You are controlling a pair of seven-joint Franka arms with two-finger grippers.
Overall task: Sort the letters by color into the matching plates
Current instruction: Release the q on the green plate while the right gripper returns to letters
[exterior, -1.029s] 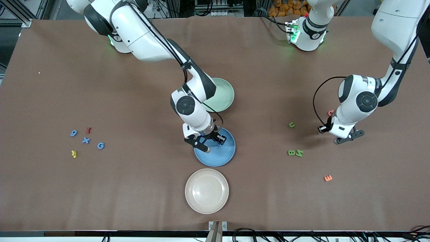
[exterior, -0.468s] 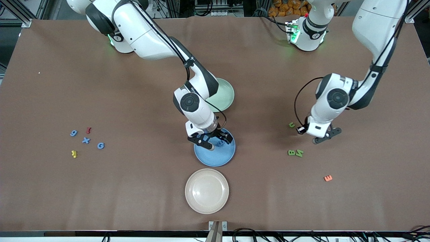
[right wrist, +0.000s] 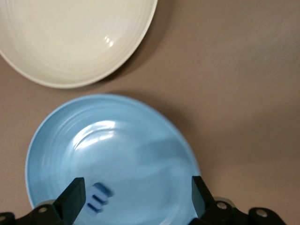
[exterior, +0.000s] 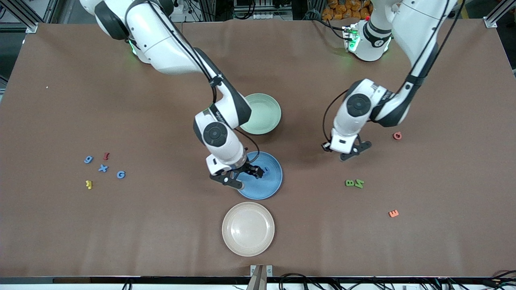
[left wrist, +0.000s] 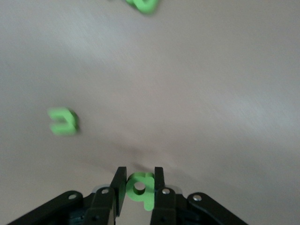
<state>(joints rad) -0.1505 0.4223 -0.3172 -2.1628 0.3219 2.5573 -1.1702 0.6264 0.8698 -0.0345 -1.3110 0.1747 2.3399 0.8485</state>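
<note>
White arms point(exterior: 169, 44), black fingers point(left wrist: 119, 185)

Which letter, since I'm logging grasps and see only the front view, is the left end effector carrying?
Observer: The left wrist view shows the left end effector shut on a green letter with a round hole, perhaps a q, over bare table.
Operator: Is the right end effector holding anything?
Observer: No. In the right wrist view its fingers stand wide open over the blue plate, and a blue letter lies free in the plate, touching neither finger.
</note>
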